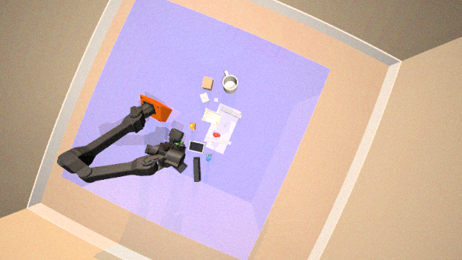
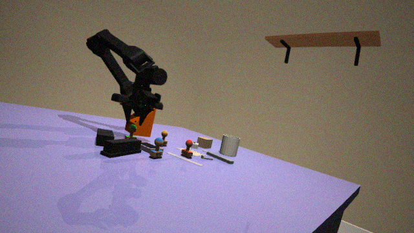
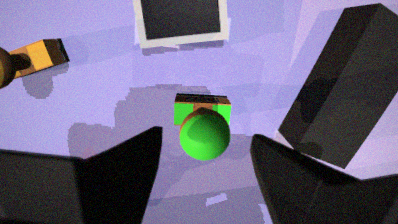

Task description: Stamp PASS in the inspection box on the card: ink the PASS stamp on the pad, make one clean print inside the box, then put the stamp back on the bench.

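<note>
My gripper is open, its fingertips on either side of and just above the green stamp's ball knob. The green stamp stands upright on the bench, partly hidden by the arm in the top view. The ink pad is dark with a white rim. A yellow stamp, a blue stamp and a red stamp also stand upright. The red one is over the white sheet. Stamp words and the inspection box are unreadable.
A long black block lies near the pad, another black block beside the arm. A cream card overlaps the sheet. A mug and a tan block stand beyond.
</note>
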Motion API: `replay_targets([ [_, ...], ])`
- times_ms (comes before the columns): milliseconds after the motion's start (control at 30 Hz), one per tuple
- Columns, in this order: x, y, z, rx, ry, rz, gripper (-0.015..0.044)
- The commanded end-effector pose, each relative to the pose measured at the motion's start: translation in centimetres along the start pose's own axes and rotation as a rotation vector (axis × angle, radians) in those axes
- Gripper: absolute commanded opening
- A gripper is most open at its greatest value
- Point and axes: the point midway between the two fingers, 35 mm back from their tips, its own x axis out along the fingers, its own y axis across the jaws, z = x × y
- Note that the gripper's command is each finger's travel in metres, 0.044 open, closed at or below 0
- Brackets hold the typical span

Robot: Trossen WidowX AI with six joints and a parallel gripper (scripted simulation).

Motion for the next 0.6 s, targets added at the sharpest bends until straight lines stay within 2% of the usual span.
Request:
replay_targets([
  [0,0.7,0.1,-0.1,-0.008,0.005,-0.004,0.0228],
  [567,3.4,0.0,-0.3,-0.008,0.005,-0.009,0.0228],
])
